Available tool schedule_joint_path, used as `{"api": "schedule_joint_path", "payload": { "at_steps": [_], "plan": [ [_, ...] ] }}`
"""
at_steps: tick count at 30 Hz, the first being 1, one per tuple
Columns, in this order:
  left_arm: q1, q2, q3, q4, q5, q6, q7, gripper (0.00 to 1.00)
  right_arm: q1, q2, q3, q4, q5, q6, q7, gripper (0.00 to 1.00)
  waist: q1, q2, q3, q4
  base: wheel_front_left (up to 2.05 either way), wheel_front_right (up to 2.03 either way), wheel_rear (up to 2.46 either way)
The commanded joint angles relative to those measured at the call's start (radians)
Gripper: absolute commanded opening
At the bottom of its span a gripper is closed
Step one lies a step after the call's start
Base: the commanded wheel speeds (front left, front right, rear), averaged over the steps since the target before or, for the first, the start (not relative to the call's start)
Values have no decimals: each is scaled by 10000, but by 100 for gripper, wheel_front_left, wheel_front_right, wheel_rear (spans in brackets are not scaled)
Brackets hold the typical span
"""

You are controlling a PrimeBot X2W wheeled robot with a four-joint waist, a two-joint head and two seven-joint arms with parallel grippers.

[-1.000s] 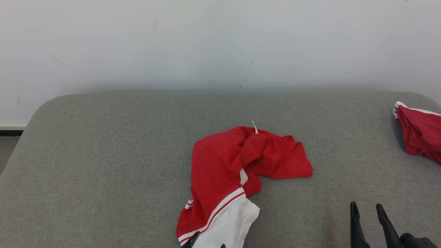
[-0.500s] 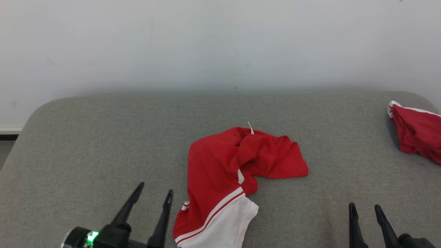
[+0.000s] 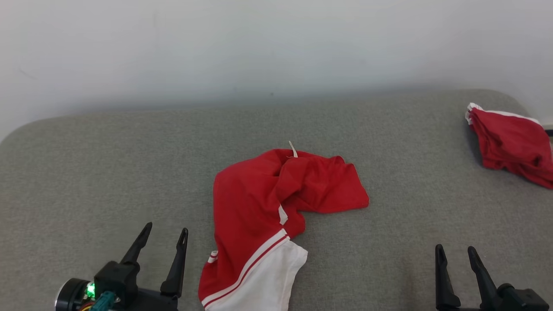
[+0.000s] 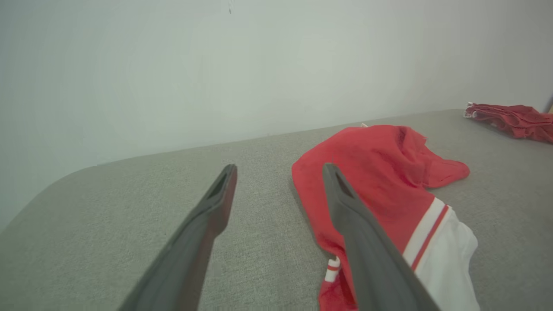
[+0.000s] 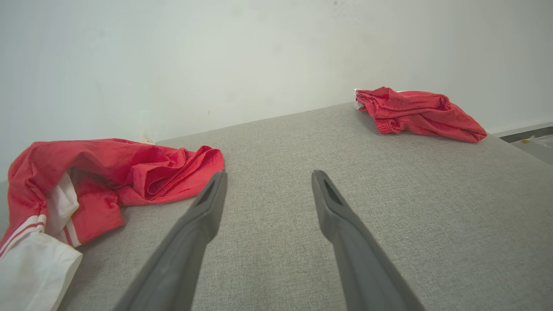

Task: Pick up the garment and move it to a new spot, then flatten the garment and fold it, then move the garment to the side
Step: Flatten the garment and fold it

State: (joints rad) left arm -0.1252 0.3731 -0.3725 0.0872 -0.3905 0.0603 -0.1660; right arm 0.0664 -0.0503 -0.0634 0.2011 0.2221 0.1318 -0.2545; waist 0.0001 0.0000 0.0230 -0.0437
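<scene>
A crumpled red garment (image 3: 268, 203) with white stripes and a white end lies in the middle of the grey padded surface (image 3: 108, 164); it also shows as the garment (image 4: 380, 181) in the left wrist view and the garment (image 5: 103, 177) in the right wrist view. My left gripper (image 3: 166, 231) stands open at the lower left, just left of the garment's white end and apart from it. My right gripper (image 3: 455, 249) stands open at the lower right, well clear of the cloth. Both hold nothing. In the wrist views the left gripper (image 4: 278, 170) and the right gripper (image 5: 268, 177) have their jaws spread wide.
A second red garment (image 3: 510, 142) lies bunched at the far right edge of the surface, also seen as a red heap (image 5: 419, 112) in the right wrist view. A pale wall (image 3: 276, 47) runs behind the surface. The surface's corners are rounded.
The left gripper has moved from above the garment's white end to the lower left, open. The head camera has shifted, so the whole picture has slid. The right gripper holds its place.
</scene>
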Motion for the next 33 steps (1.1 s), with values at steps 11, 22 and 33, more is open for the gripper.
{"api": "schedule_joint_path", "payload": {
  "at_steps": [11, 22, 33],
  "plan": [
    [-645, -267, -523, 2316, -286, -632, 299, 100, -384, 0, 42, 134, -47, -26, -46, 100, -1, 0, 641, -743, 0, 0, 0],
    [-1380, -625, -1039, 4455, -286, -1126, 449, 100, -532, -2, 86, 183, -113, -26, -77, 100, -1, 0, 781, -865, 0, 0, 0],
    [-2285, -680, -961, 5623, -324, -1165, -304, 0, -515, 0, -3, 197, -138, -26, -97, 100, -1, 0, 768, -875, 0, 0, 0]
  ]
}}
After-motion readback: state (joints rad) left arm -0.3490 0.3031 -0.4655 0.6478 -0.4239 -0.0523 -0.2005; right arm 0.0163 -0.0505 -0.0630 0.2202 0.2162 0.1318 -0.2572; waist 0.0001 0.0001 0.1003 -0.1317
